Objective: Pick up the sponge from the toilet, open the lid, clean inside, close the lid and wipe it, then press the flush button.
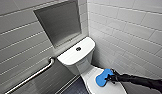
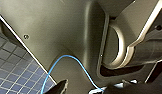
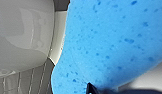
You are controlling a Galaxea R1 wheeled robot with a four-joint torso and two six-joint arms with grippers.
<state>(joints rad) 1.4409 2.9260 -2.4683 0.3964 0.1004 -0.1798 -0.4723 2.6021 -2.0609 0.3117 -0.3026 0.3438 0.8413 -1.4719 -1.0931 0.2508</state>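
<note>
On closed lid (image 1: pixel 90 80) of toilet (image 1: pixel 74 53) | right pincer (image 1: pixel 109 78) pinching sponge (image 1: pixel 102 79) | likely wiping lid | next: keep wiping

Speckled blue sponge (image 1: pixel 103 78), white toilet (image 1: pixel 75 53), dark-blue grid-tiled floor (image 2: pixel 12 75).

The tiled wall (image 1: pixel 127 32) crowds the right of the frame, close beside the toilet (image 1: pixel 77 53); at bottom centre the sponge (image 1: pixel 102 78) in the right gripper (image 1: pixel 110 78) occupies the shut lid (image 1: pixel 90 81); a grab bar (image 1: pixel 34 73) slants across lower left; the dark floor (image 1: pixel 74 88) between bar and bowl lies open.
</note>
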